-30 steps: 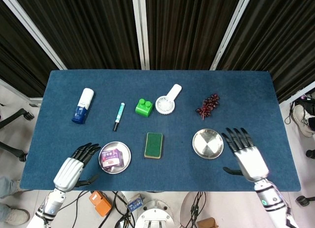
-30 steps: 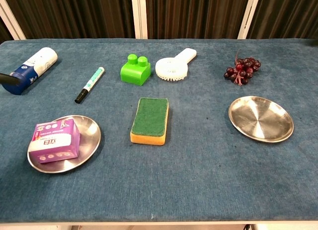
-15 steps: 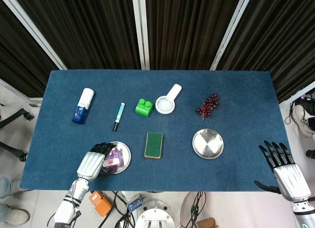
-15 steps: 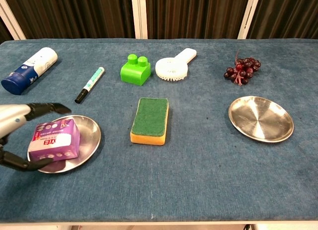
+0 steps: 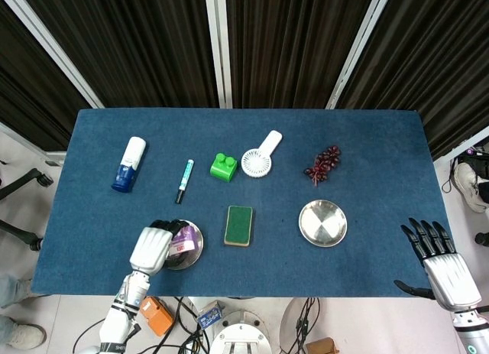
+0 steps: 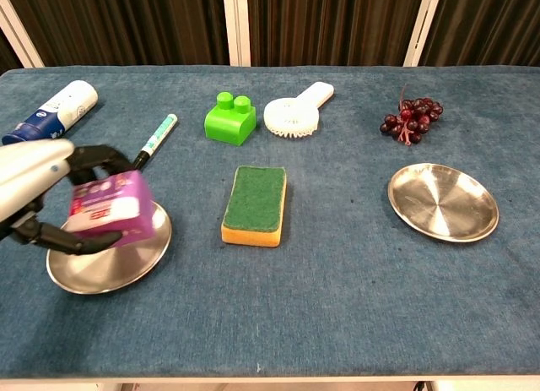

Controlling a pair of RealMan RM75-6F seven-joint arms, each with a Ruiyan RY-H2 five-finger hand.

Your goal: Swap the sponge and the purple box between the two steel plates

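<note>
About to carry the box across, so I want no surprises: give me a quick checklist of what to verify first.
1. Grip: left hand holds the purple box between thumb and fingers. Ok.
2. Lift: box looks tilted and clear of the left plate. Ok, though whether an edge still touches it, cannot tell.
3. Target: right plate is bare. Ok.
4. Path: sponge lies on the table between the plates, right on the straight route. Not ok unless the box passes above it.
5. Right hand is open, over the table's front right corner, away from the target. Ok.
6. Grapes sit behind the right plate, apart from it. Ok.
</note>
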